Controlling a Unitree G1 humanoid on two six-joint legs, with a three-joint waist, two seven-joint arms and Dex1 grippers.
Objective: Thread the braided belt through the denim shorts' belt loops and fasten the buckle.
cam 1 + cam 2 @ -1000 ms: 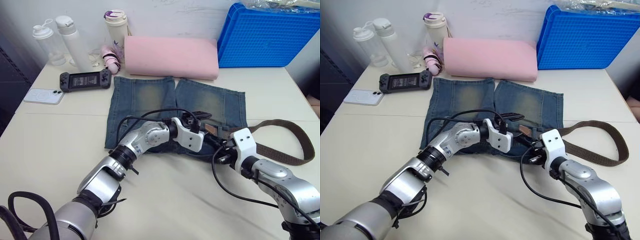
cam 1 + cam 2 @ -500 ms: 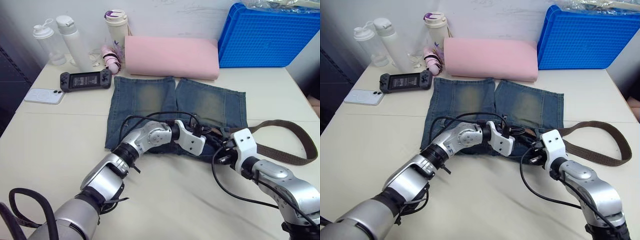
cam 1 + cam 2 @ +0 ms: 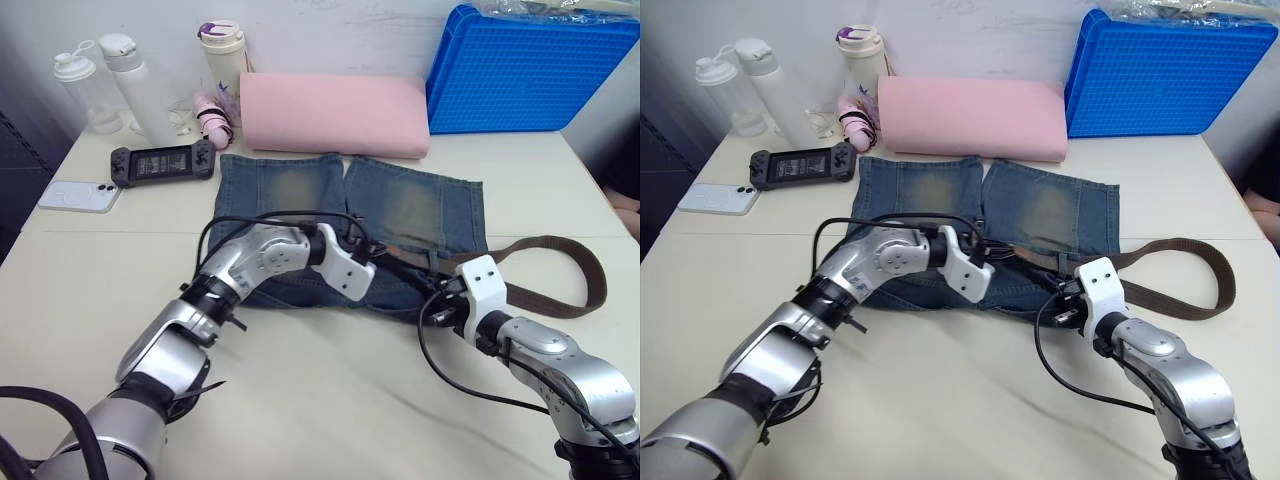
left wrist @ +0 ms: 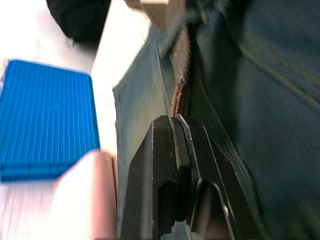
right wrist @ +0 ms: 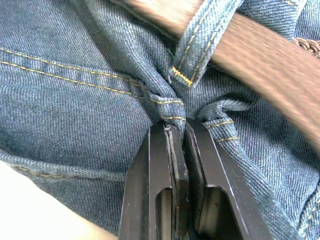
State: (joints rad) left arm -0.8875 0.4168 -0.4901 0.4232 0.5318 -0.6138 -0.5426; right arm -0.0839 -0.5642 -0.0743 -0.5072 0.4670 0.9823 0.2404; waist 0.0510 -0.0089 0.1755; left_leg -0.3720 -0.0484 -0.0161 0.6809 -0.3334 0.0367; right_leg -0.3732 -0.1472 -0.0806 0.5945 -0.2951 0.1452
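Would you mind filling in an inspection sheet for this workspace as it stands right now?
Surface: cream table, bare at the near edge.
Job's things: denim shorts lie flat; braided belt passes under a belt loop and loops off on the right side.
Clutter: pink foam roll, handheld game console, phone, one clear bottle, one white bottle, tumbler.
Grippers: left end effector shut on the belt; right end effector shut on the shorts' fabric at the waistband.
Cables: black cables run along both arms.
Surroundings: blue crate, white wall behind.
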